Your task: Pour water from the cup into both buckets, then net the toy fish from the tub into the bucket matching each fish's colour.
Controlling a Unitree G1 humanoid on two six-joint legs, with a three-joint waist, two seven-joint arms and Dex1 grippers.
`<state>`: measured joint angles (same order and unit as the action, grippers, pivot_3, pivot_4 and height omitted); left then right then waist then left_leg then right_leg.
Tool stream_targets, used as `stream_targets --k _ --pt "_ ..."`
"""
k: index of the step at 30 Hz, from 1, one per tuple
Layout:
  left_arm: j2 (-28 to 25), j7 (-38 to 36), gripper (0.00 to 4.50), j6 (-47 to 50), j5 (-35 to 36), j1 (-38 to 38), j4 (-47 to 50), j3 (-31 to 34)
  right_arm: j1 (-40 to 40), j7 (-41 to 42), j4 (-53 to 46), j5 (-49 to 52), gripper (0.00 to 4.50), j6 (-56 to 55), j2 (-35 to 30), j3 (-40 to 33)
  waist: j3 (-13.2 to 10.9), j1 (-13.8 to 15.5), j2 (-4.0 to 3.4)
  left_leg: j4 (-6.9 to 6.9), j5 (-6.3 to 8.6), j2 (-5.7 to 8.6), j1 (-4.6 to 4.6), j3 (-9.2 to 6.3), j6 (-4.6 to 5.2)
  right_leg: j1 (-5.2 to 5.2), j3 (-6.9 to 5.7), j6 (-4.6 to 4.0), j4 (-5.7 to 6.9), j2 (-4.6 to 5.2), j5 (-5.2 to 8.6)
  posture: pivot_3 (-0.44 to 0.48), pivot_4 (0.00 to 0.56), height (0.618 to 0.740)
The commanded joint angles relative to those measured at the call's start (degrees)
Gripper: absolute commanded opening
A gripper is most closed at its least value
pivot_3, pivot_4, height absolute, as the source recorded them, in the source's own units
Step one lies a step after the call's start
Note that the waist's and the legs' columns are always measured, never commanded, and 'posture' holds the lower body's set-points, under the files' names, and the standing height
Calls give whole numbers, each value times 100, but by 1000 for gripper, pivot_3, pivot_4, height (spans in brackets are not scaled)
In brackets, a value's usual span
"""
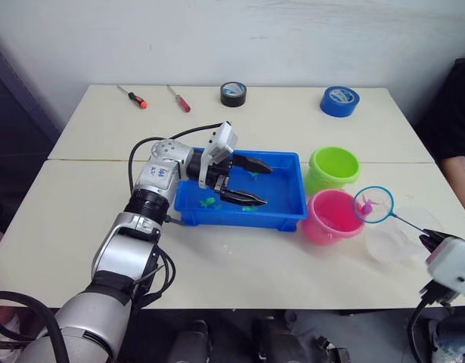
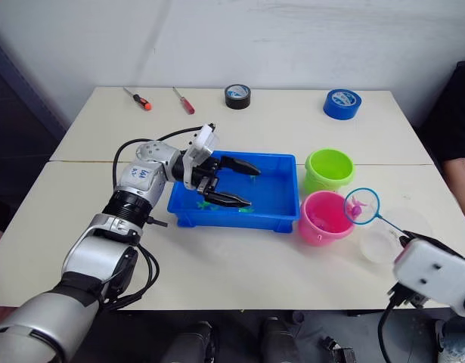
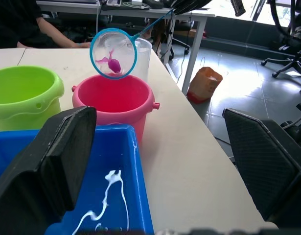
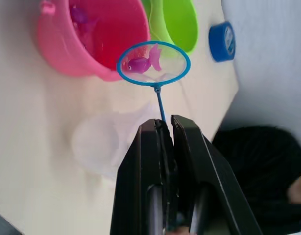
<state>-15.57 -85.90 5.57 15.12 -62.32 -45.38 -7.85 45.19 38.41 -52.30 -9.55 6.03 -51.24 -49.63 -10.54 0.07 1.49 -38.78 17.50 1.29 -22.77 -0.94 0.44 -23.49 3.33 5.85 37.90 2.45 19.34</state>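
My left gripper (image 1: 267, 185) hangs open over the blue tub (image 1: 289, 215), its fingers spread above the water. Small green toy fish (image 1: 209, 201) lie in the tub. To the tub's right stand the lime green bucket (image 1: 333, 168) and, nearer me, the pink bucket (image 1: 332, 215). My right gripper (image 4: 164, 122) is shut on the thin handle of the net (image 1: 373, 204). The blue hoop hovers over the pink bucket's right rim with a pink fish (image 4: 140, 63) in its mesh. Another pink fish (image 4: 81, 17) lies inside the pink bucket. The clear cup (image 1: 398, 238) stands just right of it.
At the table's far edge lie two screwdrivers (image 1: 132, 97) (image 1: 179, 99), a black tape roll (image 1: 233, 94) and a blue tape roll (image 1: 339, 100). A person in dark clothes (image 1: 459, 113) sits at the right side of the table.
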Motion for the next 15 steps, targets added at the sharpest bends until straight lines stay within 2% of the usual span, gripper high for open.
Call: stream_targets --k 1,8,12,15 --pt "-50 -64 4467 -117 -32 -116 74 75 -128 -75 79 -1114 0 -1334 -53 10 0 -3 0 0 -1 0 0 -1 -2 0 -1 0 0 0 0 0 150 736" --pt "-188 30 4467 -110 -37 -27 187 106 -567 31 801 -1677 0 -2577 -24 -28 0 -3 0 -2 -4 1 2 0 -9 1 0 0 4 3 0 0 150 736" --pt "-320 127 4467 -115 -73 7 174 130 -1159 262 970 -983 0 -2176 15 57 0 -18 0 -7 -4 1 4 1 -8 5 1 0 6 5 0 0 150 736" --pt "-552 247 4467 -30 -108 76 148 203 -2045 451 695 660 0 -417 127 610 -1 -61 2 -4 -4 -4 15 1 -9 10 0 -1 10 3 0 0 150 736"
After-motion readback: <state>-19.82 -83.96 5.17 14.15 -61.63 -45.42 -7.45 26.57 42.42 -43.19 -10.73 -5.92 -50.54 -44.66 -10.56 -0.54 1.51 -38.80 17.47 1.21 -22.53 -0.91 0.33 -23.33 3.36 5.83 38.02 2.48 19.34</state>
